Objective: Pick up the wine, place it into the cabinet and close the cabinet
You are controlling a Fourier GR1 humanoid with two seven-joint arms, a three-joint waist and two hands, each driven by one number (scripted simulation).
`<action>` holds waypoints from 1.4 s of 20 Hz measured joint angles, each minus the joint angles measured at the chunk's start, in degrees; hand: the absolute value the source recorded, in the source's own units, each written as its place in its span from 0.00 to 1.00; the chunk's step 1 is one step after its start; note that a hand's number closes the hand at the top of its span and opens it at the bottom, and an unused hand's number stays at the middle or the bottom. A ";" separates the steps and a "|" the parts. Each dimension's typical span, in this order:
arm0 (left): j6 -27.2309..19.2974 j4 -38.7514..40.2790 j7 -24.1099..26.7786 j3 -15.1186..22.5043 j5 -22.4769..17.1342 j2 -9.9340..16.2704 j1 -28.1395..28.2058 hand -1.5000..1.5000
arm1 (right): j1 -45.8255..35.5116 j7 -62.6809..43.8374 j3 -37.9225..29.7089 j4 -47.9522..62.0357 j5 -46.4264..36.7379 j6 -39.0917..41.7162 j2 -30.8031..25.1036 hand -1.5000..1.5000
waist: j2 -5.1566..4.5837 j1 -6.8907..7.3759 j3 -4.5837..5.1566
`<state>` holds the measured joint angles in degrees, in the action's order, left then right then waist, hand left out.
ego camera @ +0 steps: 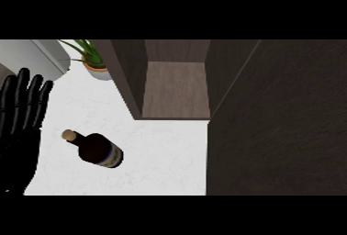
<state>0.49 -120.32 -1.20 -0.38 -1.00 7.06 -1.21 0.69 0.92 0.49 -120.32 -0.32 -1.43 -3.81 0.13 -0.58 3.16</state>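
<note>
Fingers [25, 98] of my left hand [17, 137] stand straight and apart at frame left, holding nothing; I should wrap the dark corked wine bottle [100, 150] mid-body, on the white worktop [163, 156].

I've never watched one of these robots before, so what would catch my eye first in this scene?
Probably the dark wine bottle with its cork-coloured top, alone on the white counter at lower left of centre. Next, the robot's black left hand, open with fingers up along the left edge. Behind the bottle an open dark wooden cabinet shows a bare shelf, its big door filling the right side, and a potted plant sits at the top.
</note>
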 measured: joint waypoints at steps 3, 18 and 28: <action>1.00 -0.06 0.98 -0.27 -1.61 -0.16 0.55 0.00 | 1.51 -0.68 0.26 -1.88 -0.80 0.02 -0.36 0.00 | -0.01 0.17 -1.64; -1.61 -14.95 -23.11 3.68 -12.65 -1.20 -0.55 0.00 | 10.86 -17.81 13.22 -20.19 3.31 2.46 0.97 0.00 | 0.07 0.48 -3.13; -9.09 -17.46 -37.83 3.19 -11.73 0.68 -7.88 0.00 | 6.80 -27.09 21.10 -22.32 0.16 -2.46 2.23 0.00 | 0.09 0.48 -3.16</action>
<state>-8.60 -137.78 -39.02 2.81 -12.73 7.74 -9.09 7.49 -26.17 21.59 -142.64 -0.16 -3.89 -1.58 0.22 -0.10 0.00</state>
